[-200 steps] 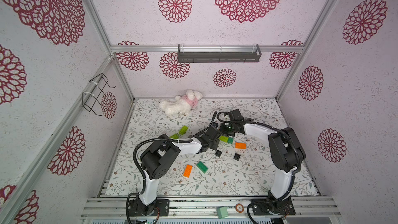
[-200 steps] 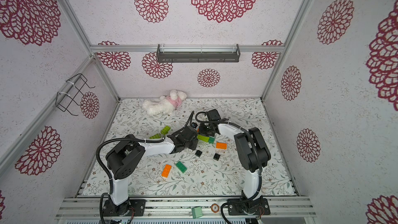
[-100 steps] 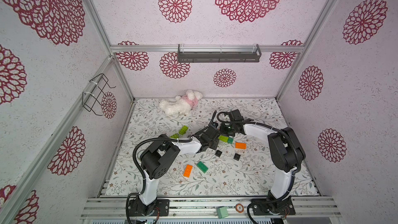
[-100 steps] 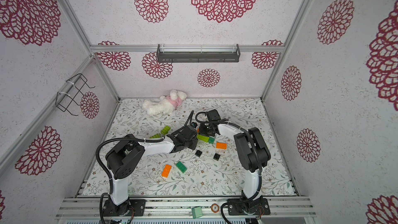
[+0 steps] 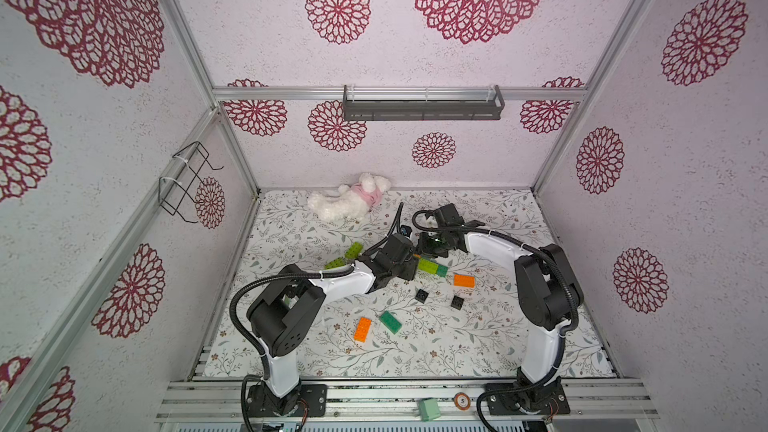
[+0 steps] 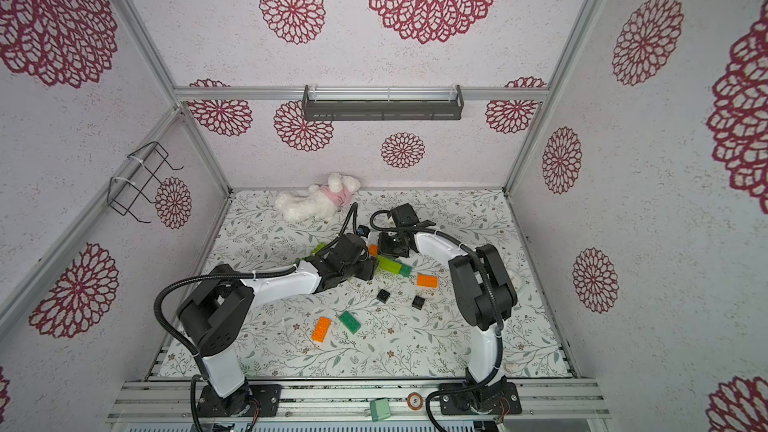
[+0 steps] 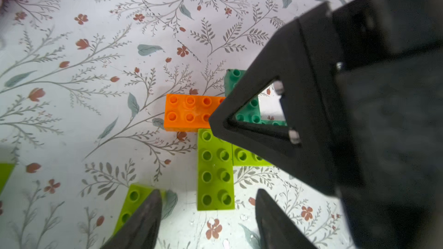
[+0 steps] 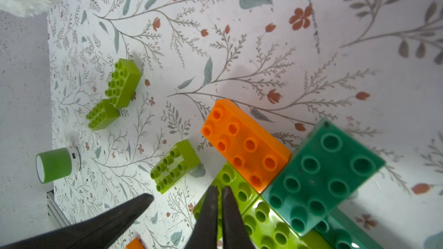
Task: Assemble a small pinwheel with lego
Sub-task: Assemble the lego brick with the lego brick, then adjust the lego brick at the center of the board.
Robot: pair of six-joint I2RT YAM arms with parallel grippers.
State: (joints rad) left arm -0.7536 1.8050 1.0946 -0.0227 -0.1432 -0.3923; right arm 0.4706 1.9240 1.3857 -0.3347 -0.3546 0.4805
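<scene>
1. The left gripper (image 7: pixel 208 195) just popped its claw apart. A second ago it was pinched much tighter. Nothing sits between the fingers now, and the oblong lime green studded brick (image 7: pixel 215 171) lies just ahead of them.
2. The right gripper (image 8: pixel 219 188) has its tips nearly together with only a slit between them, clamped on nothing. It's right over the build, but I can't tell if it's touching.
3. The lego pinwheel (image 5: pixel 430 266) sits mid-mat between both arms: lime bricks, an orange oblong studded brick (image 7: pixel 189 112) and a dark green oblong studded brick (image 8: pixel 323 176), all packed together. My guess is a blade got seated and released. Spares like a small black square brick (image 5: pixel 422 295) are still loose.
4. The surface is a pale floral-print mat (image 5: pixel 478 347). The room has white wallpaper with crimson rosettes (image 5: pixel 337 6), a dark grey rail shelf (image 5: pixel 422 108) and a white plush toy (image 5: pixel 345 205) at the back.
</scene>
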